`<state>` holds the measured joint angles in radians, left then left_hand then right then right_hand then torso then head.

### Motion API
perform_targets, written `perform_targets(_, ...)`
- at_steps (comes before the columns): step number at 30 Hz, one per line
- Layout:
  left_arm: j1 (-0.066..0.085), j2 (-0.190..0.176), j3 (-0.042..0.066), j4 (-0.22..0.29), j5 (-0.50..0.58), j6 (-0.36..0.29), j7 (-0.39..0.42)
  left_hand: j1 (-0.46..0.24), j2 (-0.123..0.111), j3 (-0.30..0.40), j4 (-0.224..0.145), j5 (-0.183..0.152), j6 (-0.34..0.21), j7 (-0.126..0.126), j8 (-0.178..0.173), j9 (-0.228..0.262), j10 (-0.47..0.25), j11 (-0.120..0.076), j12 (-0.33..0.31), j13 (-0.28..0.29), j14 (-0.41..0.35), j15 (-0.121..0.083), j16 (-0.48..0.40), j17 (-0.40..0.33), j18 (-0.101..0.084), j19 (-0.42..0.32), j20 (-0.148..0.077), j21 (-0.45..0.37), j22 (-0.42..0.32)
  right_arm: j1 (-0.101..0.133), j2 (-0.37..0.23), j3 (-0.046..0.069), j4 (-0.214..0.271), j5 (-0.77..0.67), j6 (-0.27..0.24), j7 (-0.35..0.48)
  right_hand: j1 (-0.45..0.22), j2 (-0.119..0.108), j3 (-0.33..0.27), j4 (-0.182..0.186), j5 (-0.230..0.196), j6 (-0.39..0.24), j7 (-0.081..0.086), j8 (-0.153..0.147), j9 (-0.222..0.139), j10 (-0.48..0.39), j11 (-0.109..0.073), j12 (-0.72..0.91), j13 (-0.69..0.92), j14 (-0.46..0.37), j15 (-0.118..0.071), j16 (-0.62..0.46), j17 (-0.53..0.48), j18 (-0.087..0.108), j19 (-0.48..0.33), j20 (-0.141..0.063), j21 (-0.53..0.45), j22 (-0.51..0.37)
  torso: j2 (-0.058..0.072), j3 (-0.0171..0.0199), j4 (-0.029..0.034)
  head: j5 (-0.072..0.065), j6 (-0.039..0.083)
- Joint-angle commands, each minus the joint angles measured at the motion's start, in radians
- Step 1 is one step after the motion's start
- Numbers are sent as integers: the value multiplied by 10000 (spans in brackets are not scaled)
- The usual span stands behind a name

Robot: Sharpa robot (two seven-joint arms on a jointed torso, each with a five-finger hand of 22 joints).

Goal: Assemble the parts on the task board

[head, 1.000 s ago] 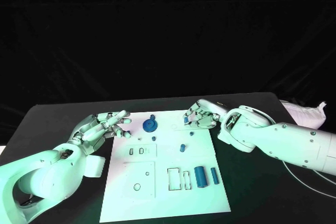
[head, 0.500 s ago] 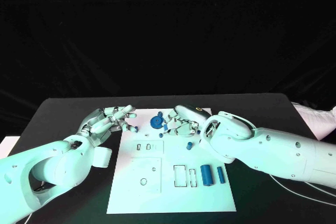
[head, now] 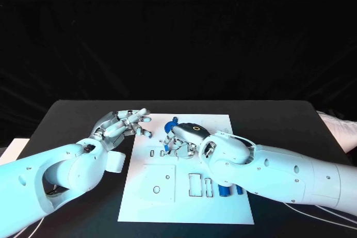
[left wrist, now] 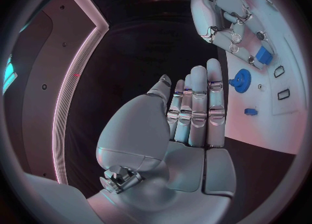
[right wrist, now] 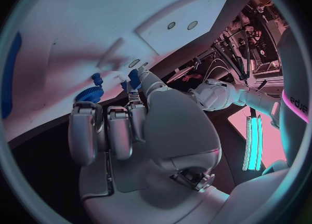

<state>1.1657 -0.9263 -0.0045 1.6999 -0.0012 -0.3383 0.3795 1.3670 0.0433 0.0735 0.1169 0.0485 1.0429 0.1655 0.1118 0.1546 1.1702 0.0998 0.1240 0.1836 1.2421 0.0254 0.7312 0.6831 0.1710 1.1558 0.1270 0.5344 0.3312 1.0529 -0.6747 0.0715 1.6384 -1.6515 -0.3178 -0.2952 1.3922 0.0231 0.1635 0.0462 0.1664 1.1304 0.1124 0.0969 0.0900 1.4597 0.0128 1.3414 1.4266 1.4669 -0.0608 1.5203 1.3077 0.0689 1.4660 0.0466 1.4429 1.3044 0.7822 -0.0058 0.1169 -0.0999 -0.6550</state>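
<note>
1. Black table (head: 74,114), dark backdrop.
2. White task board (head: 186,207) at table centre; blue gear (left wrist: 241,80) seated near its far end; two blue pegs (head: 223,189) lying loose: assembly judged mostly outstanding.
3. Right hand (head: 181,141) over board, pinching a small blue part (right wrist: 134,77).
4. Left hand (head: 123,125) beside board, fingers straight, holding nothing.

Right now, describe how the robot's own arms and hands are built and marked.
Both arms are bulky, rounded white shells. The left hand and right hand are silver metal with many segmented fingers and smooth pale palm covers. The right hand's back carries a dark patch with a small yellow ring. A thin pale cable trails by the right arm.
</note>
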Motion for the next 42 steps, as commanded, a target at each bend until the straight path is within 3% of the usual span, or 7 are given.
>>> perform_targets(1, 7, 32, 6, -4, 1, 223, 61, 95, 2, 29, -56, 10, -62, 28, -22, 10, -73, 0, -48, -9, -52, -4, -43, 10, 77, -45, 7, 61, 9, -86, 124, -10, -73, -637, 384, -488, -85, -10, 67, 13, 26, 378, -292, 112, 154, 186, -108, -32, -62, 872, -51, 27, 1865, -139, 23, -62, -13, -10, 1, 2, -15, 61, -27)
perform_targets(25, 7, 27, 6, 28, 1, 238, 49, 90, 4, 34, -55, 10, -58, 28, -22, 11, -68, 0, -49, -10, -54, -3, -43, 12, 77, -51, 8, 66, 14, -211, 340, -36, -379, -696, 974, -703, -199, -57, 73, 45, 18, 378, -294, 99, 162, 188, -114, -41, -63, 871, -60, 22, 1859, -137, 20, -74, -25, -25, 3, 13, -31, 110, -168)
perform_targets(29, 7, 22, 6, 34, 1, 238, 47, 90, 4, 34, -55, 10, -58, 28, -22, 11, -68, 0, -49, -10, -54, -3, -43, 12, 77, -51, 8, 66, 14, -212, 320, -36, -345, -733, 1169, -751, -255, -106, 65, 54, 7, 377, -295, 92, 166, 187, -115, -48, -64, 868, -63, 14, 1848, -135, 17, -78, -33, -38, 4, 14, -28, 110, -184)
perform_targets(35, 7, 19, 6, 38, 1, 242, 46, 90, 4, 34, -55, 10, -58, 28, -22, 11, -68, 0, -49, -10, -54, -3, -43, 12, 77, -51, 8, 66, 14, -220, 277, -37, -277, -862, 1355, -842, -454, -350, -13, 84, 9, 347, -276, 52, 171, 166, -102, -102, -87, 864, -57, -3, 1827, -129, 5, -80, -62, -79, 5, 13, -16, 109, -208)
perform_targets(42, 7, 7, 6, 37, 1, 239, 45, 80, 1, 39, -55, 10, -56, 29, -24, 13, -63, 1, -53, -11, -57, -2, -43, 17, 77, -62, 10, 74, 23, -241, 256, -37, -239, -1010, 1386, -963, -549, -476, -48, 102, 31, 307, -252, 13, 167, 140, -85, -165, -119, 857, -46, -25, 1796, -122, -6, -75, -86, -115, -1, 9, -40, 56, -217)
